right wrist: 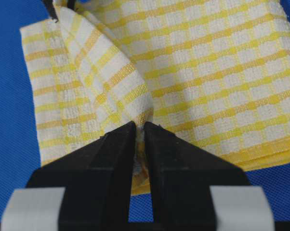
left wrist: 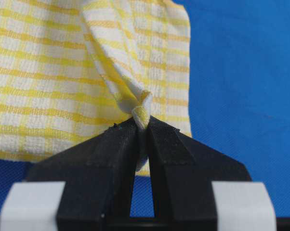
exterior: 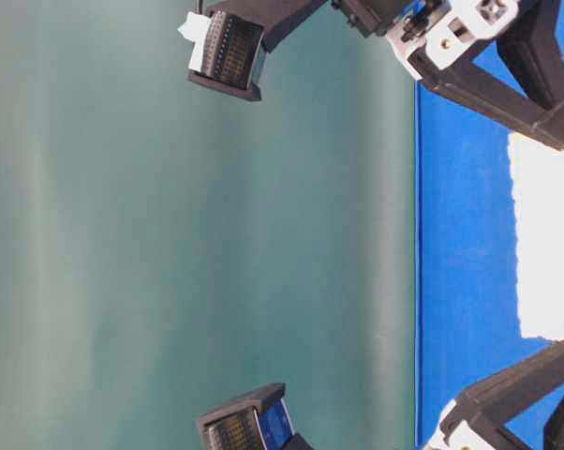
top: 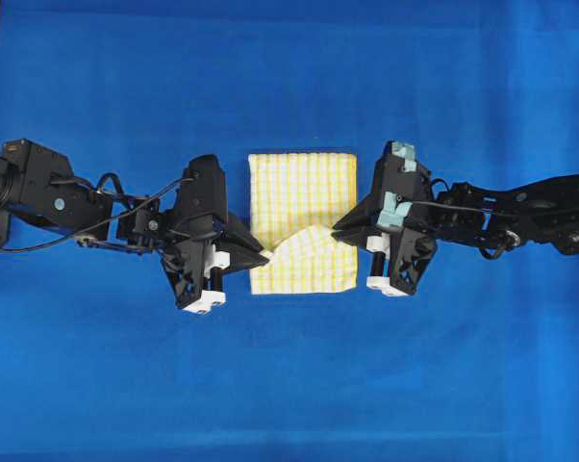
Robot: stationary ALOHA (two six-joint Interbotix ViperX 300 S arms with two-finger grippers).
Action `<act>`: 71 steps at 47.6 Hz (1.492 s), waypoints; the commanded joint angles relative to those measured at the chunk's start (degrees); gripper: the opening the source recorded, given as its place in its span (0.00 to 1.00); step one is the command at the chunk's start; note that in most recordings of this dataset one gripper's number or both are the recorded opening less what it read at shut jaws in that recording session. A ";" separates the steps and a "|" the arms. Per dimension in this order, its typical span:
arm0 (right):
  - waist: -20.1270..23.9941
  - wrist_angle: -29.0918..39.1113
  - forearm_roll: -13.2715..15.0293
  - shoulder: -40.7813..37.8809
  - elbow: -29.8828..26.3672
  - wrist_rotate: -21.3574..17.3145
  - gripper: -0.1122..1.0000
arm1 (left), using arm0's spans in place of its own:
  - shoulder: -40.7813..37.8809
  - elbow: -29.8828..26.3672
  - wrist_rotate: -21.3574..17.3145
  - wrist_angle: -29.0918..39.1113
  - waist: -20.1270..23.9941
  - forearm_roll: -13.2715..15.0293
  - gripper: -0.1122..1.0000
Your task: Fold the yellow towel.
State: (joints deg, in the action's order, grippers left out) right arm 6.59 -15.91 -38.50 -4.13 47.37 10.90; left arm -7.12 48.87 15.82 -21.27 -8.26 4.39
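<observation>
Yellow towel (top: pixel 302 192) lying folded near the middle of the blue surface (top: pixel 289 385), a tall rectangle with straight edges at 12, 9 and 3 o'clock. Lower half raised: top layer pulled up into a shallow ridge sagging between the two end effectors, peak near the middle of the cloth, lower edge at 6 o'clock flat on the blue.

Left end effector (top: pixel 264 258) at 9 o'clock of the towel, tips pressed together on a bunched corner of the hem; in the left wrist view the yellow hem (left wrist: pixel 141 113) rolled into a small knot just above the black fingers (left wrist: pixel 111 149), no gap beyond the cloth's thickness.

Right end effector (top: pixel 336 228) at 3 o'clock of the towel, likewise clamped shut on a pinch of cloth; in the right wrist view fabric (right wrist: pixel 135 96) peaked into a fold rising from between the tips, stacked layers of the towel's hemmed edge showing at lower right.

Open blue room wide at 12 and 6 o'clock of the towel, bare to the frame's borders. Sides at 9 and 3 o'clock taken up by the two arms.

Table-level view turned sideways: towel a washed-out white patch (exterior: pixel 549 234), far edge of the surface a straight line against a plain grey-green backdrop (exterior: pixel 170 244).
</observation>
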 commanded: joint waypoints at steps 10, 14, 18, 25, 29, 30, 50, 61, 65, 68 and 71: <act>0.53 -0.18 -1.14 0.44 -1.32 0.00 0.43 | 1.76 -1.49 0.00 6.15 0.88 0.00 0.14; 0.70 -0.18 -1.58 0.44 -1.32 0.00 0.65 | 2.64 -1.76 0.09 6.33 0.88 0.09 0.14; 0.79 -0.18 -1.76 0.79 -1.32 0.09 0.81 | 4.04 -1.93 0.00 6.33 0.53 0.00 0.28; 0.79 -0.18 -1.49 4.13 -0.70 1.14 0.77 | 9.05 -1.76 -0.26 6.68 -0.97 0.00 0.68; 0.88 -0.09 -0.88 7.21 -0.26 2.11 0.77 | 12.83 -1.23 -0.97 7.03 -1.58 0.00 0.86; 0.88 0.18 -0.79 8.09 -0.09 2.46 0.77 | 13.71 -1.05 -0.97 7.12 -1.67 -0.09 0.88; 0.00 8.26 -0.35 31.46 6.68 13.36 0.77 | 33.57 8.61 -2.29 8.70 -2.02 -0.26 0.82; -0.26 13.18 0.53 47.90 13.89 14.50 0.76 | 48.60 16.44 -5.63 10.63 -2.11 -0.35 0.82; -0.70 15.64 1.49 52.91 16.00 14.68 0.76 | 54.40 18.63 -8.44 12.83 -2.11 -0.44 0.82; -1.49 17.40 2.11 56.34 17.40 14.68 0.76 | 57.83 19.95 -10.46 14.15 -2.11 -0.35 0.82; -2.46 19.25 2.72 59.77 18.98 14.68 0.76 | 60.73 21.01 -12.39 15.29 -2.11 -0.35 0.82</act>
State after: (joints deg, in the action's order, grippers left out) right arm 5.19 1.67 -36.47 52.29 65.74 25.49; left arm 50.98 69.61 4.75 -6.77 -10.20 4.22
